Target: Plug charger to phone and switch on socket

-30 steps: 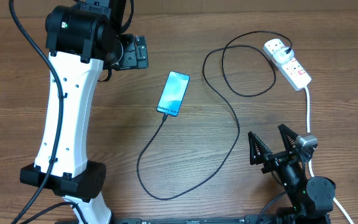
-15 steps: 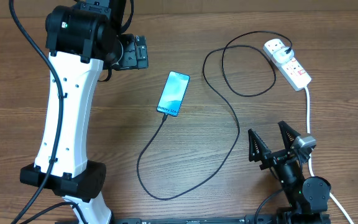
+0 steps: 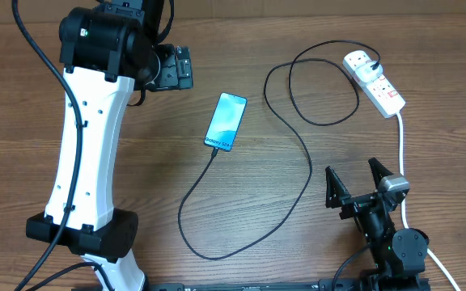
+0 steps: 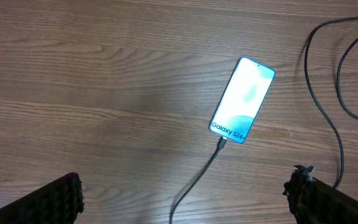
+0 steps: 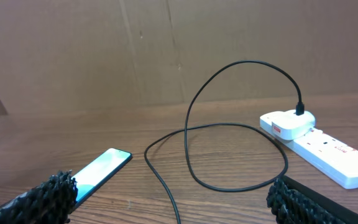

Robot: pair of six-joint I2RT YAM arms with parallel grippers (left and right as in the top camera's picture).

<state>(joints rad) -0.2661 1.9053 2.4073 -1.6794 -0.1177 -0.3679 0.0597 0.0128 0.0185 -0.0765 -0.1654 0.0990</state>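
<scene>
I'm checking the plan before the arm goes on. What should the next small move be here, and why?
Probably reach the right hand toward the power strip, to switch it on. The cable meets the lower edge of the phone and its plug sits in the strip, so plugging looks done. That hand is open, empty and the nearer one. Whether the strip is on cannot be told.
</scene>
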